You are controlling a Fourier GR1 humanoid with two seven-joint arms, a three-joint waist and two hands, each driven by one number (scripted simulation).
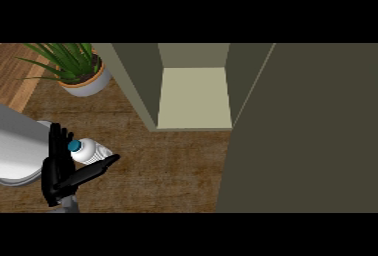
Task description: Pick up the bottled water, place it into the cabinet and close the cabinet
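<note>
Bottled water (pixel 88 151) between left hand (pixel 59 172) fingers and thumb

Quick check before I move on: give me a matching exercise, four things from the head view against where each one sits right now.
Things:
1 bottled water
2 potted plant
3 cabinet
4 cabinet door

Places:
A upper left corner
B between the left hand's fingers and thumb
C swung open, filling the right side
D top centre, open, pale shelf showing

Pairs: 1-B, 2-A, 3-D, 4-C

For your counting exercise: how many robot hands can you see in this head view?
1. A black hand at the lower left, fingers and thumb around the bottled water on the counter. The other hand is out of view.
</note>
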